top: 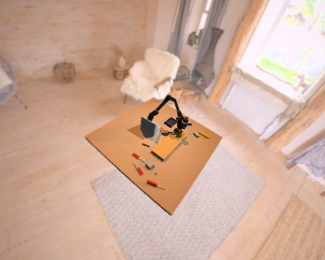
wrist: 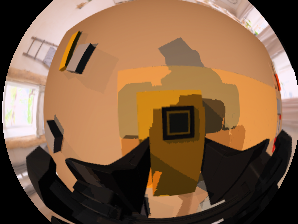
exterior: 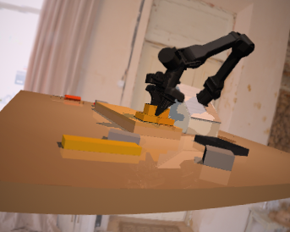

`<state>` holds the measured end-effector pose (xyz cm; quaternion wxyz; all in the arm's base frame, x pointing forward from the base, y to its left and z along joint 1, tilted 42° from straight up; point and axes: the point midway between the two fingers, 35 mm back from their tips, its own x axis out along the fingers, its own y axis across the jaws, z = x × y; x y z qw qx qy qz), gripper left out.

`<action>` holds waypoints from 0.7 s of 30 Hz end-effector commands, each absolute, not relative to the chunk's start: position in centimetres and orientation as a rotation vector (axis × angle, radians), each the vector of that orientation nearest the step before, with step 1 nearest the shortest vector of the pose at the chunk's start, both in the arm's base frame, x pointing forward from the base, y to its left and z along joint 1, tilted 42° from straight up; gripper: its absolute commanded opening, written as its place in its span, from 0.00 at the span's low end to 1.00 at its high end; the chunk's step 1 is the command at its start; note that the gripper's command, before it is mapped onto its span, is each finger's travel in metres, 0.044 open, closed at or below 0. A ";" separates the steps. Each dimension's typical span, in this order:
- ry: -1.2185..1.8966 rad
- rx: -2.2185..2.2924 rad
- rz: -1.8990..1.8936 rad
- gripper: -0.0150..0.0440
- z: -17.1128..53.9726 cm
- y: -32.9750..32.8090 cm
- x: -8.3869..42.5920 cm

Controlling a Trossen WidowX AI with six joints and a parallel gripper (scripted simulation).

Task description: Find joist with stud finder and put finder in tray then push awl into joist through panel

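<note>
The yellow stud finder, with a dark square on top, is between the fingers of my gripper, which is shut on it. It is at one end of the tan floor panel; whether its base touches the panel is unclear. A small bright orange patch shows near its lower left in the wrist view. A dark flat piece behind the panel may be the tray. Red-handled tools lie beyond the panel's other end; which is the awl is unclear. The joist is hidden.
A yellow bar lies beside a grey block. A dark upright board stands near the arm. Another grey block lies by the red-handled tools. A grey box stands near a black slab.
</note>
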<state>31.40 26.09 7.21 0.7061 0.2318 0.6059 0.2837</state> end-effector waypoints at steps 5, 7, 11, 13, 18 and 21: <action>1.347 0.515 0.630 0.25 7.2 26.1 31.4; 1.347 0.515 0.630 0.25 7.2 26.1 31.4; 1.344 0.514 0.646 0.25 7.2 26.2 31.3; 1.345 0.514 0.646 0.25 7.0 26.0 31.4; 1.345 0.514 0.646 0.25 6.5 25.5 31.5; 1.345 0.514 0.645 0.25 6.2 25.2 31.5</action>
